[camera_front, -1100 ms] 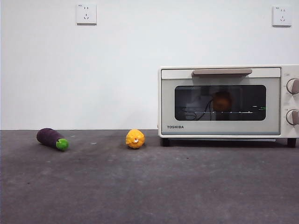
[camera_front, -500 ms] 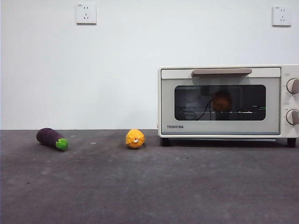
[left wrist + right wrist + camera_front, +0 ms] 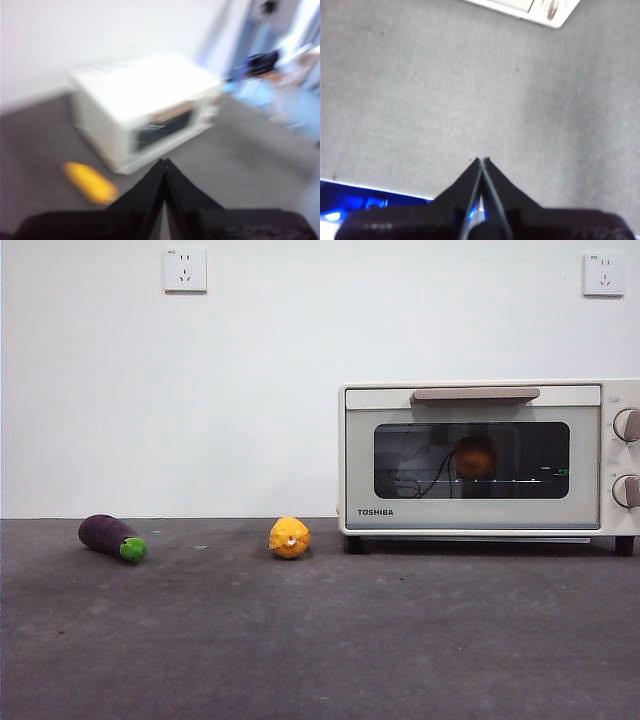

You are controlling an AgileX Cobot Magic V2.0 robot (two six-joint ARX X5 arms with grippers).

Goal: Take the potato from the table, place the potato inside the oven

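The potato [image 3: 475,457] sat inside the oven [image 3: 490,458], seen dimly as an orange-brown lump through the dark glass door, resting on the wire rack [image 3: 480,481] toward the middle of the window. The oven stood on the right side of the counter [image 3: 320,640] against the white wall, its door closed, the beige bar handle [image 3: 475,395] across the top of the door and two round knobs [image 3: 627,425] at its right edge. Just to the left of the oven, and apart from it, a bright yellow-orange, elongated thing lay on the counter; well to the left of that lay a purple eggplant [image 3: 112,537] with its green tip pointing right and toward the near side. Two wall sockets [image 3: 185,270] were mounted high on the wall. Neither arm showed in the front view. The left gripper [image 3: 164,165] was raised above the counter, its jaws pressed together and holding nothing, with the blurred oven and the yellow thing beyond it. The right gripper [image 3: 481,161] hung over bare counter, jaws likewise pressed together and empty, with a corner of the oven at the far edge.
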